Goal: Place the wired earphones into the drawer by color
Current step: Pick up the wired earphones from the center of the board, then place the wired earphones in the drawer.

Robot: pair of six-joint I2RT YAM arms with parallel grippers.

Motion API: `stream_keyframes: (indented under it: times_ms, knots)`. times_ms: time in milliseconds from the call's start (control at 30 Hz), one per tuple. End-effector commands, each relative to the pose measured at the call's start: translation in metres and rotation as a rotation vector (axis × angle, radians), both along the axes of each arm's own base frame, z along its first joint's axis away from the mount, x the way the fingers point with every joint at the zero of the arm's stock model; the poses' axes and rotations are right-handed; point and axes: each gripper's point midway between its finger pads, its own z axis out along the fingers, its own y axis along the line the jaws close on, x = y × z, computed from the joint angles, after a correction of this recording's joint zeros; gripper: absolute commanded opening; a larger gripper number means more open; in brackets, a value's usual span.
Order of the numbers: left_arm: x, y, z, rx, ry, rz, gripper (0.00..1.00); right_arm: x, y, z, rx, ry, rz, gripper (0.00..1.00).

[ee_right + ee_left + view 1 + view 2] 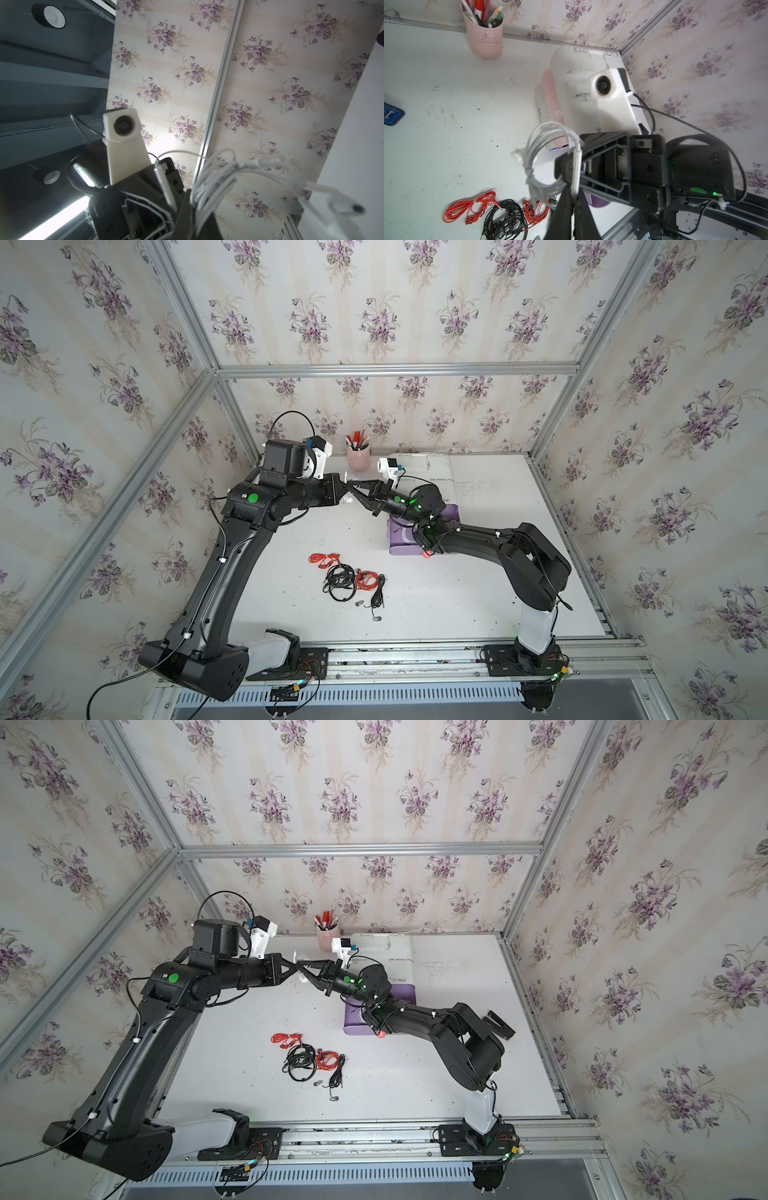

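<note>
A coil of white wired earphones (pixel 544 158) hangs in mid-air between my two grippers, above the back of the table. My left gripper (pixel 574 187) is shut on a white stem of it. My right gripper (pixel 187 197) is shut on its bundled cable (pixel 214 178). In both top views the two tips meet, left gripper (pixel 345 485) against right gripper (pixel 352 486). Red-orange earphones (pixel 324 560) and black earphones (pixel 340 581) lie tangled mid-table, with more red (pixel 368 578) and black (pixel 378 593) beside them. The drawer (pixel 399 549), purple, stands pulled out under my right arm.
A pink pen cup (pixel 358 456) stands at the back wall, just behind the grippers. The drawer unit's white body (pixel 571 83) sits at the back right. A blue object (pixel 390 114) lies on the table. Aluminium frame rails border the table.
</note>
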Motion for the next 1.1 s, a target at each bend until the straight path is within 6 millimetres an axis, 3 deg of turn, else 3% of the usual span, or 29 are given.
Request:
stream_keyframes:
  times_ms: [0,100,233,300,367,633,833,1067]
  knots:
    - [-0.002,-0.008,0.009,-0.049,-0.023,-0.037,0.34,-0.004,-0.002,0.005,-0.013,-0.02,0.005,0.02]
    - [-0.002,-0.007,0.011,-0.055,-0.029,-0.025,0.62,-0.005,-0.007,0.009,-0.032,-0.036,0.001,0.0]
    - [-0.004,-0.003,0.019,-0.052,-0.048,-0.011,0.76,-0.005,-0.021,0.016,-0.087,-0.065,-0.015,0.0]
    - [-0.004,0.001,0.025,-0.045,-0.068,0.008,0.92,-0.006,-0.028,0.018,-0.14,-0.085,-0.025,0.0]
    - [-0.005,0.006,0.032,-0.037,-0.092,0.032,1.0,-0.006,-0.038,0.015,-0.215,-0.095,-0.042,0.0]
    - [-0.012,0.015,0.049,-0.051,-0.15,0.068,1.0,-0.023,-0.087,0.009,-0.552,-0.164,-0.097,0.0]
    - [-0.016,0.012,0.039,-0.058,-0.131,0.043,1.0,-0.039,-0.118,0.011,-0.635,-0.17,-0.115,0.0]
    - [-0.019,0.007,0.019,-0.07,-0.09,0.022,1.0,-0.052,-0.134,-0.018,-0.738,-0.152,-0.097,0.0]
